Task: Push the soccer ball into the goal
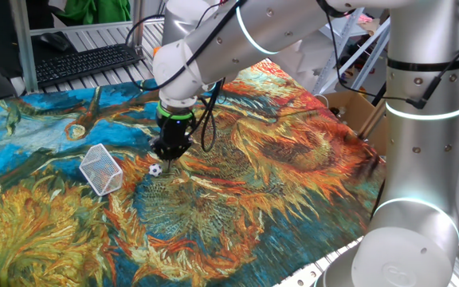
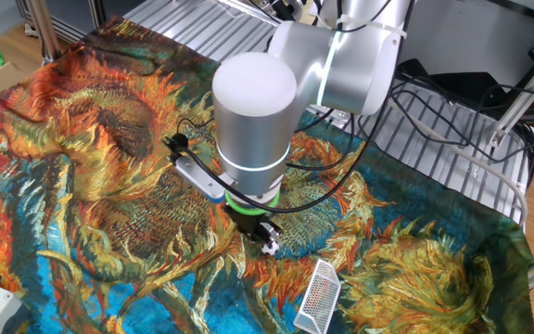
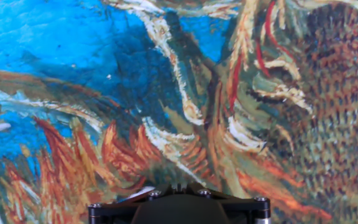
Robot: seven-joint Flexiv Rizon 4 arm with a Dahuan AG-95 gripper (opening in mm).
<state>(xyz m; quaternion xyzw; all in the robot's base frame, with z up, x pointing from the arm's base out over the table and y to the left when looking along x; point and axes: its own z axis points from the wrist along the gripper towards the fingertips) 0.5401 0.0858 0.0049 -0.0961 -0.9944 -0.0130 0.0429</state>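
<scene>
The task was not yet done: the soccer ball [image 1: 155, 169] lay on the painted cloth [image 1: 293, 167] outside the goal [image 1: 102, 169], near it but clearly apart, with a strip of cloth between the two. The gripper [image 1: 168, 151] stood low over the cloth just beside the ball, on the side away from the goal, so it looked placed to push the ball toward the cage; whether it touched the ball could not be told. What was left, by this reading, was the push itself across that short stretch and into the cage's open side. In one fixed view the ball, goal and gripper all showed in a row, toward the table edge that carried the keyboard [image 1: 86, 62]. In the other fixed view the arm's thick wrist [image 2: 253, 121] covered most of the spot; the goal [image 2: 319, 295] showed near the lower edge of the cloth, the gripper [image 2: 267, 236] showed only as a dark tip, and the ball showed right by it. The hand view showed only cloth, the dark base of the hand at the bottom and a sliver of white wire at the left edge, with no ball. The fingers were together.
</scene>
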